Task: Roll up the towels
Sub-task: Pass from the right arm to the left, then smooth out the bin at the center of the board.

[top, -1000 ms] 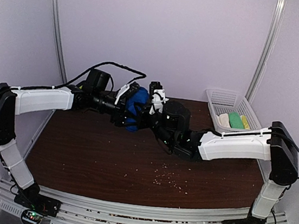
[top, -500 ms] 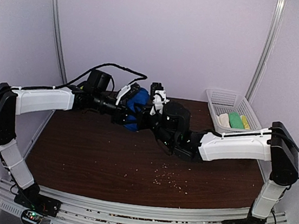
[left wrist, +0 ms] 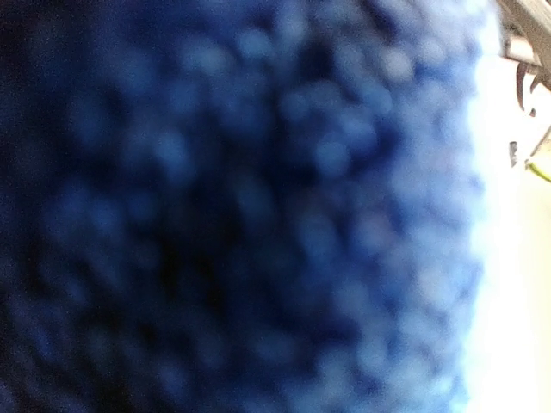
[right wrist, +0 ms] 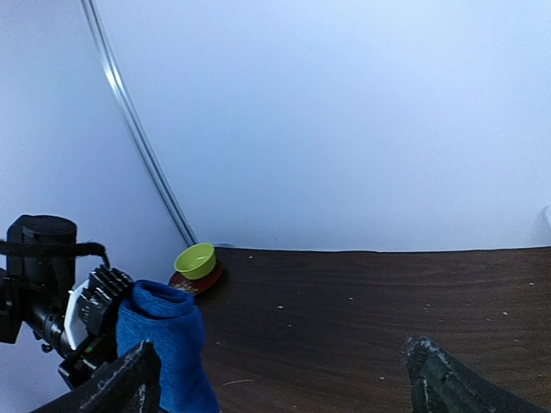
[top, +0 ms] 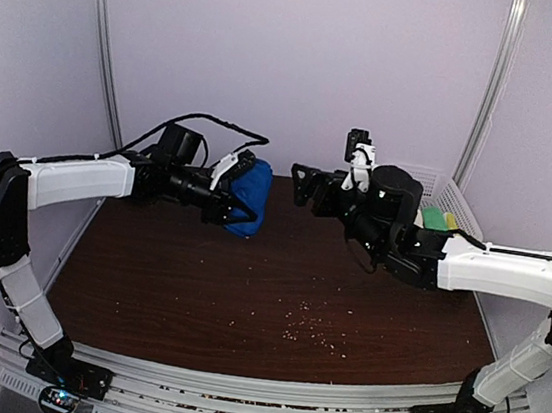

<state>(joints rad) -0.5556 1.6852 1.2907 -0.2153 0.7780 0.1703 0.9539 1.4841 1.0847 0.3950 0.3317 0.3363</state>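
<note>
"Blue towel [top: 249, 198]: where is it?"
"Bundled over the back left of the table [top: 245, 293], with the left gripper [top: 229, 195] clamped on it."
"And the right gripper [top: 304, 187]?"
"Well apart to its right, jaws spread wide."

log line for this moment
left end effector: gripping blue towel | right end effector: open, empty, apart from towel

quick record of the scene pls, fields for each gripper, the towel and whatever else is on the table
left gripper: shut on the rolled royal blue cloth towel
right gripper: open, empty, apart from the towel
towel: roll on end, at the back of the dark brown table, left of centre
basket: white plastic mesh basket, far right corner
crumbs: scattered mid-table
</note>
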